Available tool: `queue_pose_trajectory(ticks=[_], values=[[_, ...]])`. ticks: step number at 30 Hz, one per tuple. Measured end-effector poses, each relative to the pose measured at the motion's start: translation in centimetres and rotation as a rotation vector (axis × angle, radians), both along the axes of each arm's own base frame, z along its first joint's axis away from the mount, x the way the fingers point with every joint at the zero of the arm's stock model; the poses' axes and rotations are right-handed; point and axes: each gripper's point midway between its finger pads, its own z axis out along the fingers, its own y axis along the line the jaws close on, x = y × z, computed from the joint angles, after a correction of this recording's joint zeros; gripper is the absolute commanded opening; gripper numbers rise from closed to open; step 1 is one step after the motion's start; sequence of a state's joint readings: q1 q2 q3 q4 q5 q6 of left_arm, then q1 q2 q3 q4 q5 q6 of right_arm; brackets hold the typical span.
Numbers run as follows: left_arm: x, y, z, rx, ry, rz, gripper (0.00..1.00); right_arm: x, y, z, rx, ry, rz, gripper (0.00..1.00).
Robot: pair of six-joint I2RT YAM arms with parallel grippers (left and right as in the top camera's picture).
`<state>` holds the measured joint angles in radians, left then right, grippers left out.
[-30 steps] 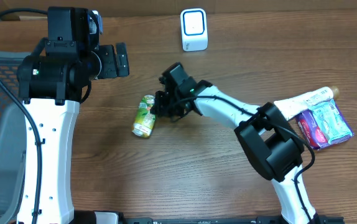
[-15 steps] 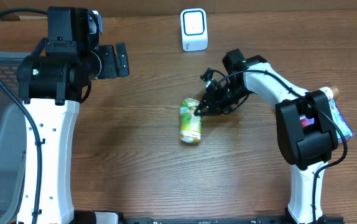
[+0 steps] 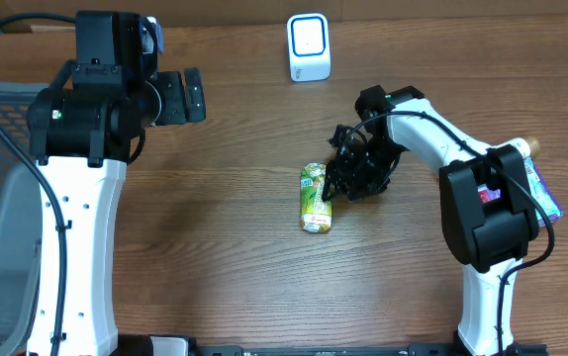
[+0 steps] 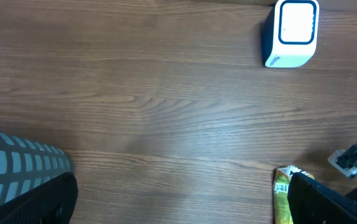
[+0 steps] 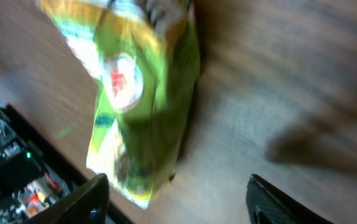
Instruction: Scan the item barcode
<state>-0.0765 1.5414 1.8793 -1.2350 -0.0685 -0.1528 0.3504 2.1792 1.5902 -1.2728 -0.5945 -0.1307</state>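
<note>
Pouch (image 3: 315,198) on desk (image 3: 215,257), label too blurred to read; right fingers (image 5: 85,202) spread beside it, holding nothing; left fingers (image 4: 41,202) wide, empty; open desk on pouch's other sides.

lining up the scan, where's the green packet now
Overhead view: the green packet lies mid-table, just image-left of the right gripper, below the white scanner.

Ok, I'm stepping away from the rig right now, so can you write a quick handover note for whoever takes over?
Left gripper: open, empty, off to the left.
Right gripper: open, beside the green packet, not gripping it.
The packet lies flat mid-table; the white scanner stands at the far edge, apart from it.
Done: no scan evident.
Left: grasp the packet, show its barcode to the scanner.
</note>
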Motion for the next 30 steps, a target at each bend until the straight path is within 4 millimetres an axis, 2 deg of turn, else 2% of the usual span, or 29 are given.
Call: queue_pose_trajectory(ticks=[4,9,12,14,15,18,20,23,26,28,30], values=[[0.0,0.0,0.0,0.000,0.000,0.000,0.99,-1.2,0.5,0.4,-0.010,0.028,0.026,0.82],[0.0,0.0,0.0,0.000,0.000,0.000,1.00,-2.3,1.9,0.4,-0.047,0.028,0.058,0.80],[0.0,0.0,0.0,0.000,0.000,0.000,0.99,-1.9,2.3,1.0,-0.103,-0.041,0.050,0.83],[0.0,0.0,0.0,0.000,0.000,0.000,0.99,-0.8,2.0,2.3,-0.175,-0.137,0.007,0.88],[0.0,0.0,0.0,0.000,0.000,0.000,1.00,-0.4,1.6,3.2,-0.210,-0.178,-0.022,1.00],[0.0,0.0,0.0,0.000,0.000,0.000,1.00,0.7,0.1,8.6,-0.320,-0.364,-0.164,1.00],[0.0,0.0,0.0,0.000,0.000,0.000,1.00,0.9,0.6,9.8,-0.319,-0.411,-0.204,1.00],[0.0,0.0,0.0,0.000,0.000,0.000,0.99,1.3,2.3,9.1,-0.289,-0.448,-0.228,1.00],[0.0,0.0,0.0,0.000,0.000,0.000,1.00,0.4,3.0,6.2,-0.304,-0.417,-0.218,1.00],[0.0,0.0,0.0,0.000,0.000,0.000,1.00,-0.5,2.8,3.1,-0.339,-0.371,-0.209,1.00],[0.0,0.0,0.0,0.000,0.000,0.000,1.00,-0.7,2.8,2.0,-0.345,-0.355,-0.209,1.00]])
